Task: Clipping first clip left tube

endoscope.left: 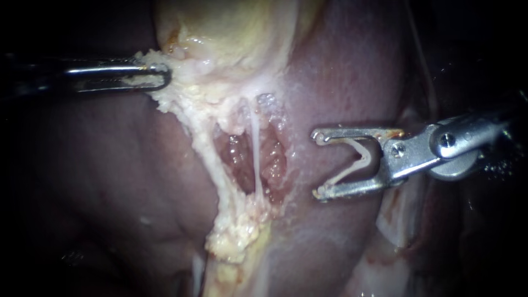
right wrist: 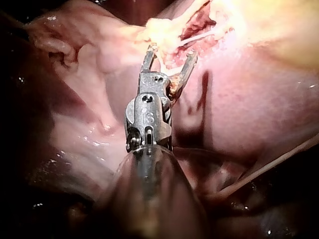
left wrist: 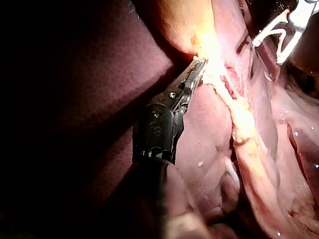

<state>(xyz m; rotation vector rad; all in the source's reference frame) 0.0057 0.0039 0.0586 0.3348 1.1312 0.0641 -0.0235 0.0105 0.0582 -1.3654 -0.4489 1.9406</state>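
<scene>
right instrument (endoscope.left: 319, 164): jaws wide apart, carrying an open white clip (endoscope.left: 363, 157) seated between them, clear of the tissue, over the liver (endoscope.left: 352, 71). to its left, an opened window shows a thin white tube (endoscope.left: 256, 154). the left tube (endoscope.left: 212, 165), thick and fat-coated, borders the window further left, not yet clipped. left instrument (endoscope.left: 162, 77): jaws clamped on fatty tissue (endoscope.left: 181, 93) at the gallbladder (endoscope.left: 231, 27) edge.

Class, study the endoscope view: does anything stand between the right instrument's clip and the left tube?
Yes. The thin white tube runs down the opened window, between the clip in the right instrument and the left tube.
</scene>
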